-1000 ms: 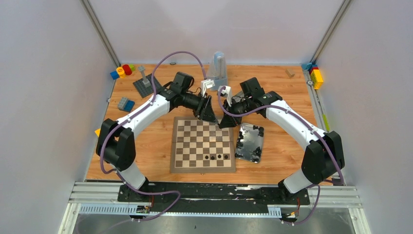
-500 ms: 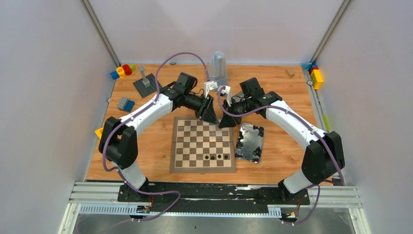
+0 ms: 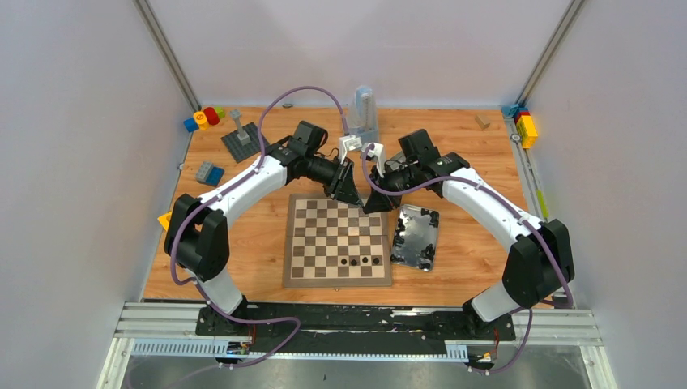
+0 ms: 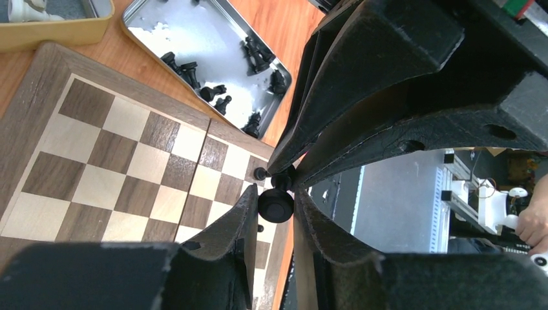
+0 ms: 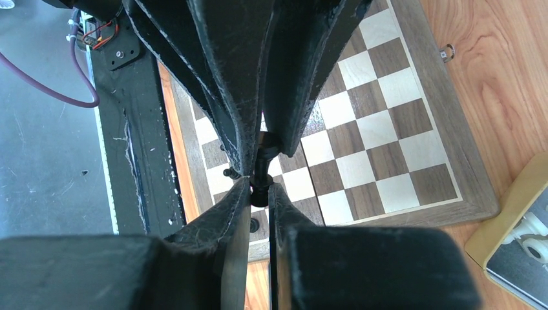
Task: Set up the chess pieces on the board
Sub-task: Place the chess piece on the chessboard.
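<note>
Both grippers meet above the far edge of the board (image 3: 336, 239). One black chess piece (image 4: 276, 204) hangs between them. My right gripper (image 5: 260, 188) is shut on its upper part. My left gripper (image 4: 276, 205) has its fingers against both sides of the round base. In the top view the left gripper (image 3: 355, 198) and right gripper (image 3: 375, 203) nearly touch tip to tip. Four black pieces (image 3: 360, 261) stand on the board's near rows. More black pieces (image 4: 213, 90) lie in a shiny metal tin (image 3: 416, 237) right of the board.
A yellow tray (image 4: 52, 32) with white pieces lies off the board's far edge, beside the tin. A grey studded plate (image 3: 245, 143), toy blocks (image 3: 204, 117) and a blue-grey block (image 3: 209, 173) sit at the left. A clear object (image 3: 364, 113) stands at the back.
The left gripper's fingers have closed in on the piece's base. The left arm shifted slightly toward the right gripper. The right arm has not moved.
</note>
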Action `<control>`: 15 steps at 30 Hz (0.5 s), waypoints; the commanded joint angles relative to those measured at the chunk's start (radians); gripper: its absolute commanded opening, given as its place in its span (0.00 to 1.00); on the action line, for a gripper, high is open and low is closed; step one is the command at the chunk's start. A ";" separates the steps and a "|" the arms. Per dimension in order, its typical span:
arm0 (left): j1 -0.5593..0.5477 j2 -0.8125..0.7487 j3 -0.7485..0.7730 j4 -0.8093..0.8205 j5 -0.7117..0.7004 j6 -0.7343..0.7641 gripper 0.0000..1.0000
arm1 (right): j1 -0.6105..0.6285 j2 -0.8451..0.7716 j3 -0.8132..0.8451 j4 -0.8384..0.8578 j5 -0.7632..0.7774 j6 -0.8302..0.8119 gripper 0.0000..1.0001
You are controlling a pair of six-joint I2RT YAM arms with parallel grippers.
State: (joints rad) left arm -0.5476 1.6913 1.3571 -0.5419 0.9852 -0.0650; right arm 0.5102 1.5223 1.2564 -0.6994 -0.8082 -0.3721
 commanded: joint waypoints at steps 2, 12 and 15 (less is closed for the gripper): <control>-0.006 -0.025 0.022 -0.041 0.027 0.050 0.17 | 0.002 -0.029 0.011 0.035 0.047 -0.024 0.04; 0.008 -0.187 -0.172 0.260 0.016 -0.169 0.00 | -0.030 -0.049 0.035 0.053 0.005 0.043 0.50; 0.021 -0.242 -0.249 0.415 0.024 -0.249 0.00 | -0.074 -0.055 0.028 0.088 -0.067 0.101 0.55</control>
State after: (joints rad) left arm -0.5415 1.5429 1.1690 -0.3618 0.9726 -0.1684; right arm 0.4889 1.5116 1.2575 -0.6876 -0.8051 -0.3347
